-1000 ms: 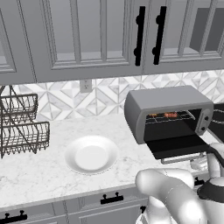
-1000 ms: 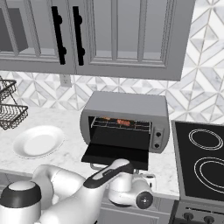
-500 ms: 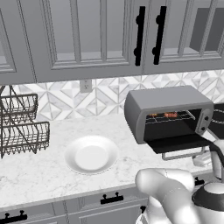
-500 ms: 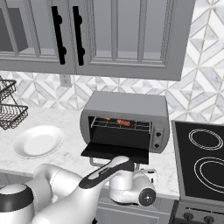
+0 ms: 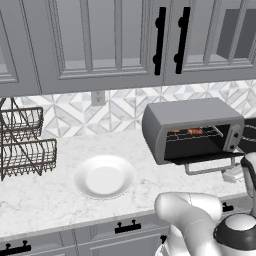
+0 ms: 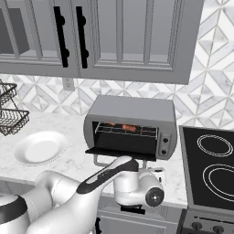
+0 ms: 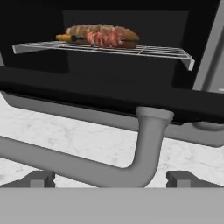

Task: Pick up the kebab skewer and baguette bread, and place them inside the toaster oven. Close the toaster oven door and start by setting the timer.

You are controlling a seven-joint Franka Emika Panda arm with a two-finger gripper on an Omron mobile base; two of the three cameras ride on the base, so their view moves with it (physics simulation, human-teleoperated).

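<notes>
Grey metal frames the toaster oven (image 6: pixel 130 125), which stands on the marble counter (image 5: pixel 45 200) with its dark glass toaster oven door (image 6: pixel 119 152) folded down flat in front. On the wire rack (image 7: pixel 131 50) inside lie the kebab skewer (image 7: pixel 103 38) with its red and dark chunks and, just behind and touching it, the golden-brown baguette bread (image 7: pixel 87 29); both show as a small reddish patch on the rack in the left base view (image 5: pixel 187 131).

The door's silver bar handle (image 7: pixel 87 168) hangs below the door's front edge. In the hand view it runs across the frame with one curved bracket (image 7: pixel 146 135) rising to the door. The gripper (image 7: pixel 111 179) sits low in front of this handle, its two dark finger tips (image 7: pixel 37 179) spread as wide as they go, one on each side of the bracket's foot. Nothing is held between them, and whether either tip touches the bar cannot be told.

In the right base view the arm (image 6: pixel 109 176) reaches under the open door from the front of the counter. To the oven's left on the counter lies a white plate (image 5: pixel 104 176), and further left stands a dark wire rack (image 5: pixel 25 142). A black cooktop (image 6: pixel 210 171) lies on the oven's other side, and grey cabinets (image 5: pixel 125 40) with black handles hang above.
</notes>
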